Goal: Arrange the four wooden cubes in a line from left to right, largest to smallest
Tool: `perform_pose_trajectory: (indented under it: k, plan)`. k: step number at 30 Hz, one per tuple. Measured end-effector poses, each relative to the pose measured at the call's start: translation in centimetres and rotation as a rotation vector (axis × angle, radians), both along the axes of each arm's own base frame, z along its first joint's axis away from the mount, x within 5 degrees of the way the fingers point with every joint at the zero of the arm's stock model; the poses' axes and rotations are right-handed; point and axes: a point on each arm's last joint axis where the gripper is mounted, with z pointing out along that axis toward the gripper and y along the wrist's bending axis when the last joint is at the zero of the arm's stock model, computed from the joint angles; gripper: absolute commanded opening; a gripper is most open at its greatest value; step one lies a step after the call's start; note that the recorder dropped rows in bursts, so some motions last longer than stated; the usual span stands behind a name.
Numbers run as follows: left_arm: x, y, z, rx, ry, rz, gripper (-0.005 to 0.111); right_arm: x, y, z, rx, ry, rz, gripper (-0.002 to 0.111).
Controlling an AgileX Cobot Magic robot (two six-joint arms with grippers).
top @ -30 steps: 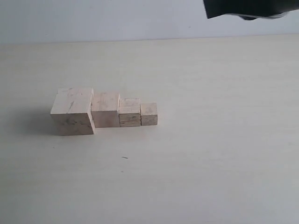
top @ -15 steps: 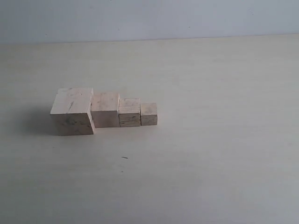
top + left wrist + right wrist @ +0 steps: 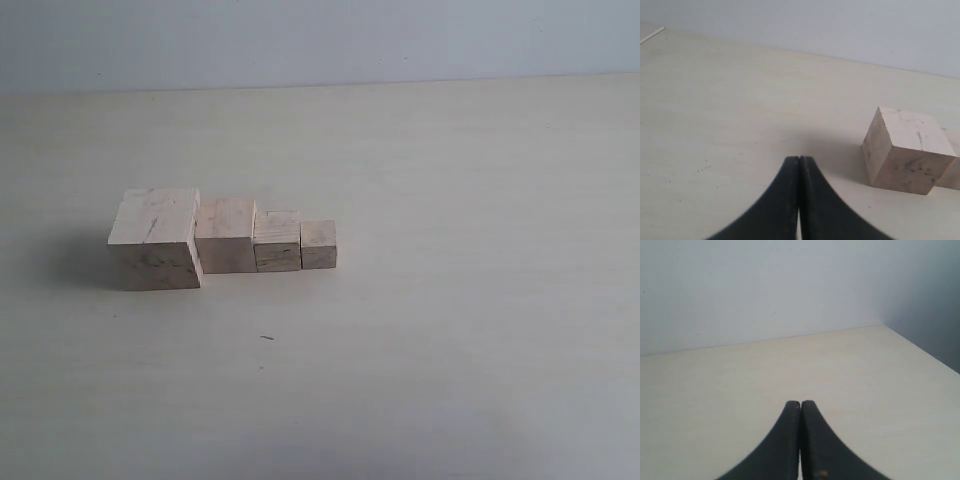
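The left gripper (image 3: 799, 161) is clenched, its two black fingers pressed flat together with nothing between them. It hangs well above the bare worktop (image 3: 715, 100). The right gripper (image 3: 800, 404) is clenched the same way, empty, and points toward a far corner of the worktop where two pale walls meet. Neither gripper shows in the exterior view.

Ahead of the left gripper and off to one side, well clear of its fingertips, stands the largest cube (image 3: 907, 150). It casts a shadow toward the gripper, and one of its side faces carries dark smudge marks and fine scratches. A sliver of the second cube (image 3: 951, 172) shows just behind it.

In the exterior view the four wooden cubes form one row on the left half of the worktop, set back from its far edge along the wall (image 3: 300, 40). From left to right stand the largest cube (image 3: 155, 240), the second cube (image 3: 226, 235), the third cube (image 3: 277, 240) and the smallest cube (image 3: 319, 244), each touching or almost touching its neighbour. The sizes step down toward the right. The third cube has a darker band of grain on its front face. A tiny dark speck (image 3: 267, 338) lies on the worktop in front of the row.
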Motion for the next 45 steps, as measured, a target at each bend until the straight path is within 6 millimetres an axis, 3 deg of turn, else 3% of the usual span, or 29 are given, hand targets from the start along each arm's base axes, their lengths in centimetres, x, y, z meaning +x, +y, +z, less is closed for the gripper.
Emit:
perform_pose_trajectory:
  k: [16, 29, 45]
  plan:
    - [0.0, 0.0, 0.0, 0.0, 0.0, 0.0, 0.0, -0.4, -0.3, -0.6, 0.134, 0.022, -0.089, 0.0]
    - [0.0, 0.0, 0.0, 0.0, 0.0, 0.0, 0.0, -0.5, 0.1, -1.1, 0.033, 0.086, 0.005, 0.0]
    - [0.0, 0.0, 0.0, 0.0, 0.0, 0.0, 0.0, -0.6, 0.6, -1.3, 0.071, 0.108, 0.048, 0.0]
